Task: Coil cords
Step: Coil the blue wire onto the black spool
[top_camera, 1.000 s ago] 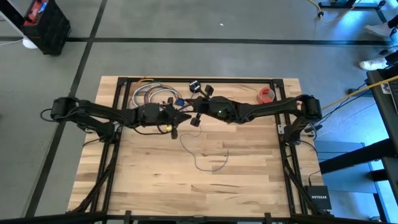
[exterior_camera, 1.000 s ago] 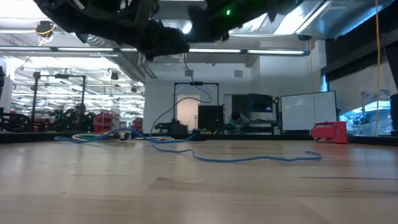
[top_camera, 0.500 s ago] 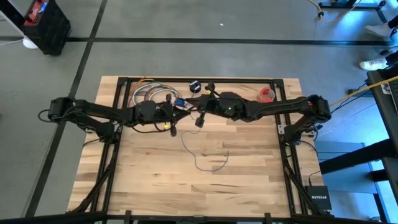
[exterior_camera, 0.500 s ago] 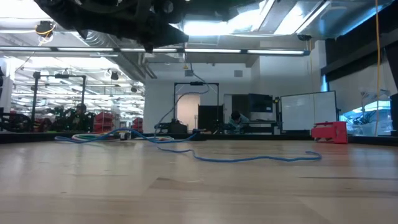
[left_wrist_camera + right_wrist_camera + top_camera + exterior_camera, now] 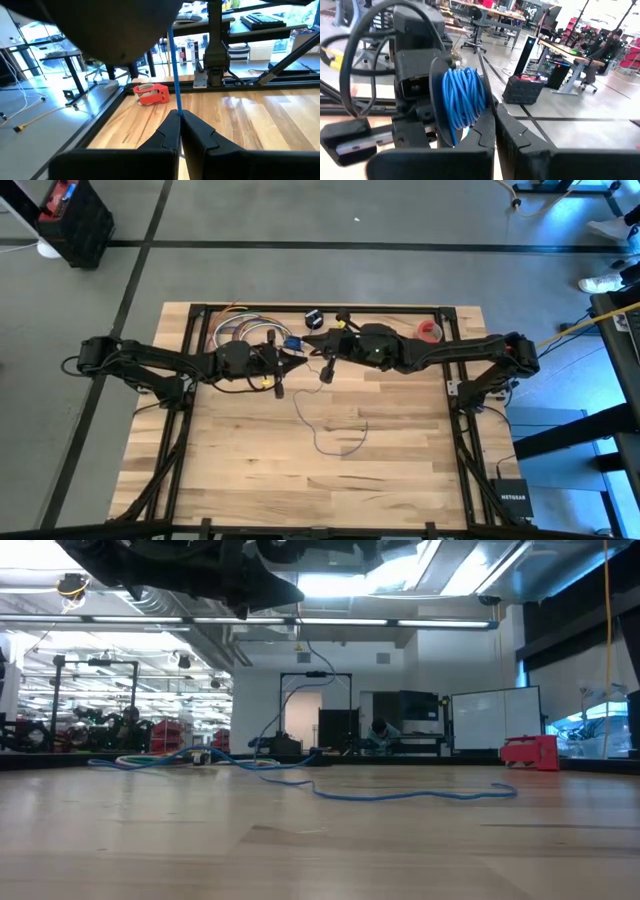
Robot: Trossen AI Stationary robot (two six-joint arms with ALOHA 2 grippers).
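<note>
A thin blue cord [image 5: 400,796] lies in loose curves on the wooden table [image 5: 400,480]. From there it rises [image 5: 290,690] to the two grippers, which meet above the table's far middle. Part of it is wound into a tight coil [image 5: 465,97] against a black disc [image 5: 439,105]; from above the coil [image 5: 291,343] shows between the arms. My left gripper [image 5: 179,114] is shut on the cord. My right gripper [image 5: 495,116] is shut, higher up, with its fingertips at the coil's side. My left gripper pinches a single strand of the cord [image 5: 177,107] between its two fingertips, coming roughly level from the table's left. The strand runs straight up from the fingers to the right arm above. My right gripper's fingertips [image 5: 485,122] meet the coil's lower side, coming level from the table's right. The fingers hide what lies between them. The coil is lifted clear of the table.
A bundle of multicoloured cables [image 5: 240,332] lies at the far left of the table. A red object [image 5: 428,332] sits near the far right edge. A small black object [image 5: 313,317] lies at the far edge. The loose cord loop [image 5: 318,448] occupies the table's middle.
My right gripper has risen and drawn back toward the table's far right, carrying the coil; its arm has left the top of the low view. My left gripper has stayed in place, shut on the cord.
</note>
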